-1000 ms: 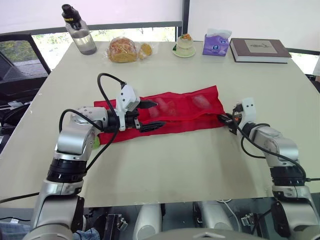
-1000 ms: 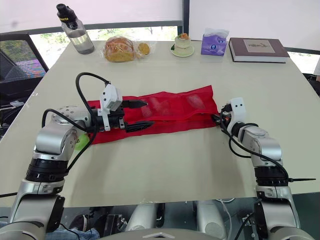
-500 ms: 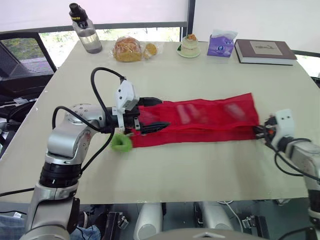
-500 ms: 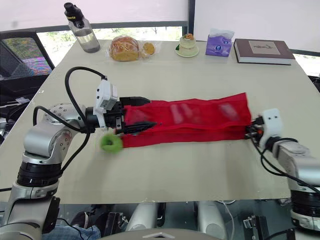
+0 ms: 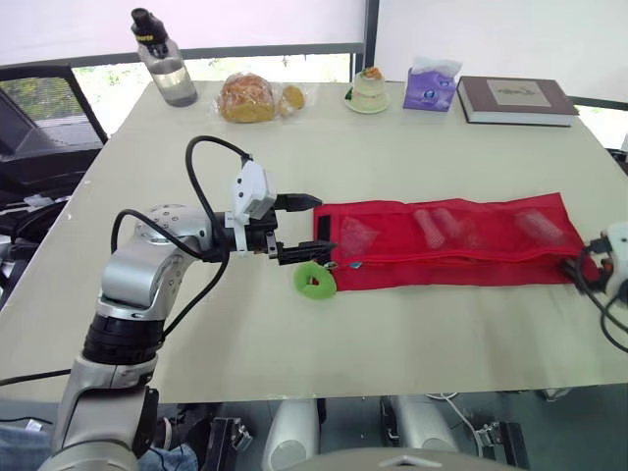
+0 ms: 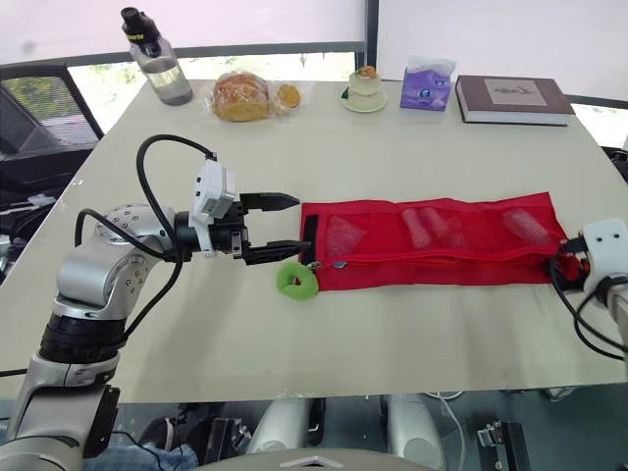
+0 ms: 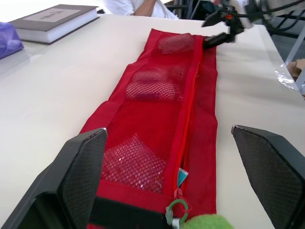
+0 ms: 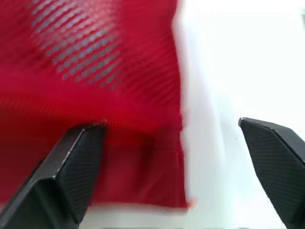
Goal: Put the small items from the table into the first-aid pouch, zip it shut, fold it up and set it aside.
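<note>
Pouch point(image 5: 471, 250) lay flat, stretched lengthwise on surface point(image 5: 392, 147), small items visible in mesh pockets. Left fingers point(image 5: 294, 202) spread wide at pouch's left end, gripping nothing. Zip slider sat just ahead of them, so I judged them lined up for zip. Right fingers point(image 8: 71, 162) also spread, right end between them, likely placed to anchor fabric. Green ring point(image 5: 314, 281) touched pouch corner, tied to slider.
</note>
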